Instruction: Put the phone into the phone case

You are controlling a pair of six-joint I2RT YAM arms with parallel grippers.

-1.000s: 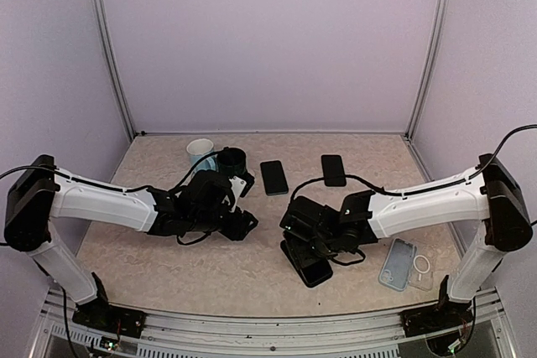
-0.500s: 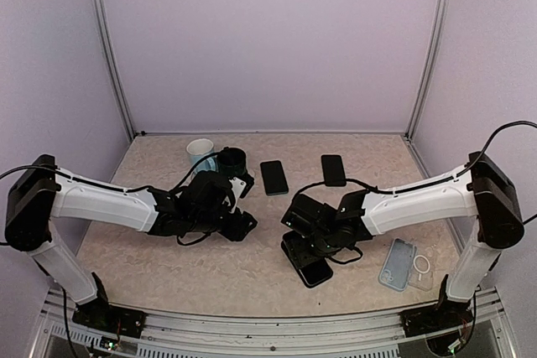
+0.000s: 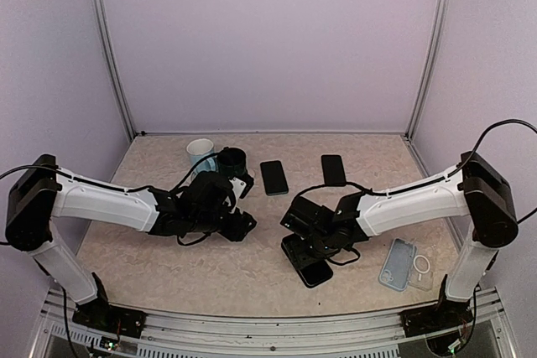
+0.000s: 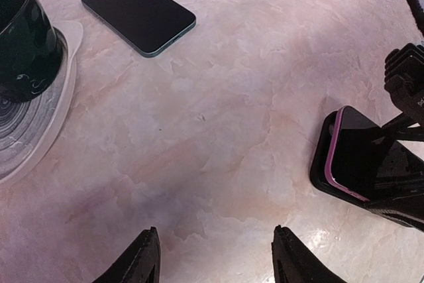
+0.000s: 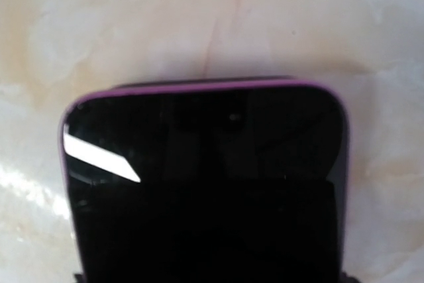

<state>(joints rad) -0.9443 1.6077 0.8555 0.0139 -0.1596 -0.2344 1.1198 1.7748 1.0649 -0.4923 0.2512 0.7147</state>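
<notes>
A: Left arm?
B: Reaching low, left gripper (image 4: pixel 216 250) open, left of the black case (image 4: pixel 320 171).
A: Right?
B: Bent over it. Right gripper (image 3: pixel 304 245) – can't tell its grip. Phone (image 4: pixel 354 154) rests on it.

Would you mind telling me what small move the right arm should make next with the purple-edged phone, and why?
Probably press the phone gently down into the black case. In the left wrist view its purple edge appears to sit above the case's rim, not flush, with the right gripper over its other end. The left gripper hangs open nearby.
</notes>
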